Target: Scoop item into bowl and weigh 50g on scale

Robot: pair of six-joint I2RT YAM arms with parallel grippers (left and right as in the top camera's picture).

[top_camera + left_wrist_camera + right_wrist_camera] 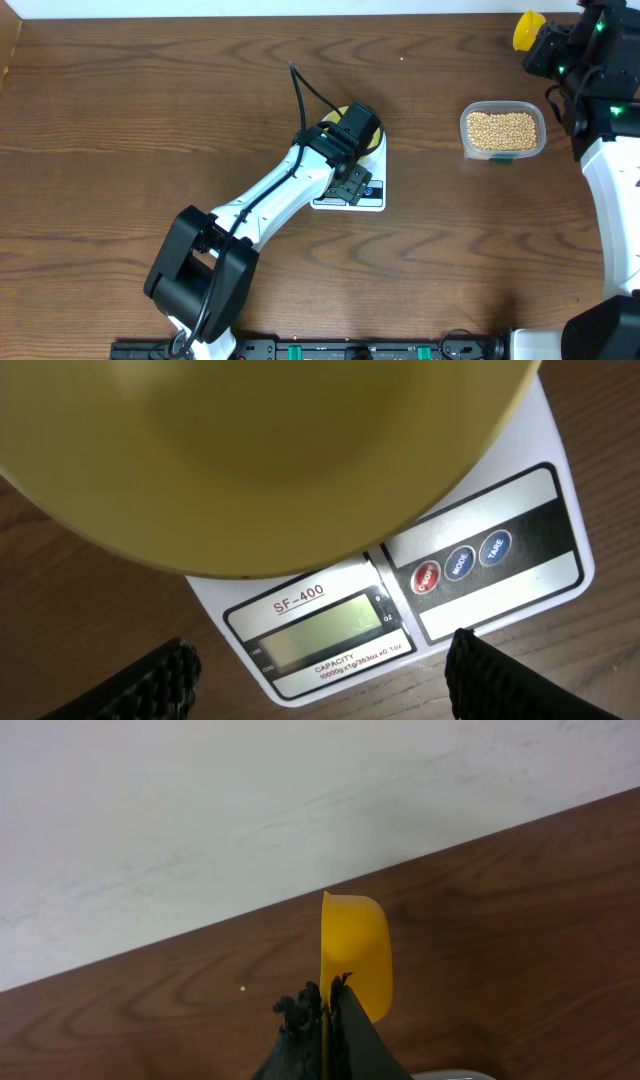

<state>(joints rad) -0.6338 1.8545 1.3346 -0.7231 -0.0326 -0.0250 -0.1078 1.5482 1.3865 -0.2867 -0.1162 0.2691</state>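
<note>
Low over the scale [500,610], left gripper [320,675] hangs spread; right gripper [325,1010] pinches the yellow scoop [355,950].

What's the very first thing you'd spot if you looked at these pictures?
Probably the white left arm stretched across the middle of the table, its open left gripper above the pale yellow bowl sitting on the white scale. Next, the clear tub full of tan beans off to the right, and the bright yellow scoop pinched in the right gripper at the far right corner.
</note>
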